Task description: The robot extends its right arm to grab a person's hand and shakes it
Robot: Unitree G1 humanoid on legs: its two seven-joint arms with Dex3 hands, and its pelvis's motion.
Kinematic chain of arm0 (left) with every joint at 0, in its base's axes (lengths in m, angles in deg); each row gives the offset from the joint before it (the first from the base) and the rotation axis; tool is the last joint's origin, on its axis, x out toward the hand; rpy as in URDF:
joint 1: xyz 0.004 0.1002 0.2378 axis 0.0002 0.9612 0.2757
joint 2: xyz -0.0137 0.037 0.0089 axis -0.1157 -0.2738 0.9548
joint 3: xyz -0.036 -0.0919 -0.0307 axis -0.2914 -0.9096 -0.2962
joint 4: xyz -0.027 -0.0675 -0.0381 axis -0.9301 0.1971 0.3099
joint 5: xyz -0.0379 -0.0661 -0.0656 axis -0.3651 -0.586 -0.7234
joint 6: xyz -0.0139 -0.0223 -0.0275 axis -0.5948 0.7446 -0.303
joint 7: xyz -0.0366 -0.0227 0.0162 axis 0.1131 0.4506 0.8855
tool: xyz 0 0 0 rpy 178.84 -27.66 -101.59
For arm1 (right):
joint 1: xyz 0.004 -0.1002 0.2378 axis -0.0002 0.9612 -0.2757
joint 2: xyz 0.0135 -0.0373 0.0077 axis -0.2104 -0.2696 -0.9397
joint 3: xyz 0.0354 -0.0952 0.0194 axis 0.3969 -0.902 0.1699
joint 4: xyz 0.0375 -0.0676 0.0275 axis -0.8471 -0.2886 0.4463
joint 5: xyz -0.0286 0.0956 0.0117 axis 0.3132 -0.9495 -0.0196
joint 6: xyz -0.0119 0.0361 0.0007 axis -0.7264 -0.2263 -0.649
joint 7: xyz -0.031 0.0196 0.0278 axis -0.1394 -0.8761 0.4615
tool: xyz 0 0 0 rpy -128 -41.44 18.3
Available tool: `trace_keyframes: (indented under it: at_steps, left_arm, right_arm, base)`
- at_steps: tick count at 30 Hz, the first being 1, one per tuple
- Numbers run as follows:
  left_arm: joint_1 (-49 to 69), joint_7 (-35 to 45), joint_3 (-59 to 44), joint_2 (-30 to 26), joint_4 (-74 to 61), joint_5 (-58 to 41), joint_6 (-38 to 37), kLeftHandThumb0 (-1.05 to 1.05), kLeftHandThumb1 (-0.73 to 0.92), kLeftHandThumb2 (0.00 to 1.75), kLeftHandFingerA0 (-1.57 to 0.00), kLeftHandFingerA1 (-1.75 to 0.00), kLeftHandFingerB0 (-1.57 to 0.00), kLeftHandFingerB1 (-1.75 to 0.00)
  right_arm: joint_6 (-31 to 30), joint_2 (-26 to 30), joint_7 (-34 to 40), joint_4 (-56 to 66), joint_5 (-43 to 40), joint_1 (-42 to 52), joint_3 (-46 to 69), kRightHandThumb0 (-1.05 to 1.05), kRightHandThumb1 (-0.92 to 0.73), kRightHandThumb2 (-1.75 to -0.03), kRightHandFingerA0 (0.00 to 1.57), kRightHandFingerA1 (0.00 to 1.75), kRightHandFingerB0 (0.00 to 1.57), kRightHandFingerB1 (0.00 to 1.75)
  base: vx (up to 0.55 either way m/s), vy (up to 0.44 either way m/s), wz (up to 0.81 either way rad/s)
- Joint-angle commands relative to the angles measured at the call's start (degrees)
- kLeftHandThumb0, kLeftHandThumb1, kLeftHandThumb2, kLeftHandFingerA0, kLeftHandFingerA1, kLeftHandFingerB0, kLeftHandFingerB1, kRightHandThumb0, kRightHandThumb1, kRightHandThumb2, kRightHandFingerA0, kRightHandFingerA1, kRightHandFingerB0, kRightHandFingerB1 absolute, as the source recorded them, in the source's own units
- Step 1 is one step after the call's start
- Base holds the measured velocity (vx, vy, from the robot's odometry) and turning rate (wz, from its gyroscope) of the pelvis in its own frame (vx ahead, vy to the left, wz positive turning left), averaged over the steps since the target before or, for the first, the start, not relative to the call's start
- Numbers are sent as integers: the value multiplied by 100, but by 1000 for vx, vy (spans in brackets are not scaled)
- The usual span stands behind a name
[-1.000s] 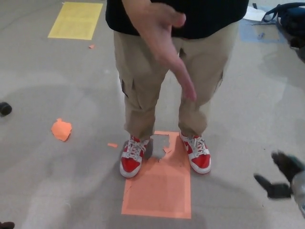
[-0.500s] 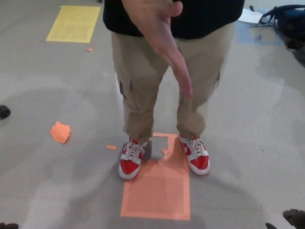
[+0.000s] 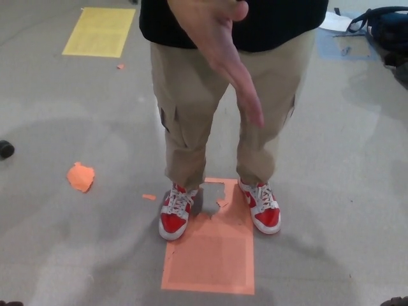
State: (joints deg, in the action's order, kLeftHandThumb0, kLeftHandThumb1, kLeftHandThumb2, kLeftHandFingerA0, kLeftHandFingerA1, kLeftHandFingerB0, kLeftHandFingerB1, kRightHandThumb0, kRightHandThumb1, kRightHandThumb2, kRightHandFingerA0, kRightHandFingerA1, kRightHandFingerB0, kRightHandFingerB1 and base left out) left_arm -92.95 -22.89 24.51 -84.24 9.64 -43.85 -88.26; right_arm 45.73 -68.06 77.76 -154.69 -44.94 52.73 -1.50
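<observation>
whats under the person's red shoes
An orange floor sheet with a torn top edge lies under the inner sides of both red shoes. What lies directly beneath the soles is covered.

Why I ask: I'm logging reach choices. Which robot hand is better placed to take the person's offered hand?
Right, probably. The person's hand slants toward picture right, and a dark sliver of the right hand shows at the bottom-right corner, low. The left hand does not clearly show.
</observation>
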Motion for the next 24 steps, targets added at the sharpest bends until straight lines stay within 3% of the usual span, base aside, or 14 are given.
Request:
trace_keyframes:
  at_steps: [1,4,5,6,7,8,24]
  left_arm:
    - [92,47,14,-81,32,55,-92,-76,79,110,0,-23,0,-21]
    - [-15,-47,-52,-48,43,7,48,-74,76,109,0,-25,0,-23]
    - [24,-11,-73,-39,34,-21,-33,-75,75,91,0,-18,0,-18]
    - [25,20,-93,-35,33,-42,-86,-75,75,91,0,-18,0,-18]
    - [-11,16,-100,-31,24,-45,-64,-68,90,72,-1,-17,0,-18]
    - [-91,-10,-72,-41,11,-1,14,-76,80,110,0,-23,0,-21]
    - [-123,12,-124,-55,27,-21,-5,-72,78,108,0,-24,0,-23]
  right_arm:
    - [90,127,-155,-33,22,91,-73,-84,-80,-109,0,10,0,10]
    - [14,118,-154,-33,-12,-59,-52,-84,-79,-108,0,10,0,11]
    - [28,137,-192,-28,-9,-49,-61,-84,-80,-108,0,9,0,10]
    - [35,152,-226,-25,-27,-59,-46,-84,-80,-108,0,9,0,10]
    - [56,169,-263,-24,-11,-93,-64,-85,-83,-111,0,9,0,9]
    - [95,195,-313,-27,68,-156,-144,-84,-84,-112,0,10,0,9]
    - [48,198,-306,-2,-64,-185,-63,-87,-81,-110,0,8,0,6]
  base:
    - [0,0,0]
    - [0,0,0]
    - [0,0,0]
    - [0,0,0]
    - [0,0,0]
    - [0,0,0]
    - [0,0,0]
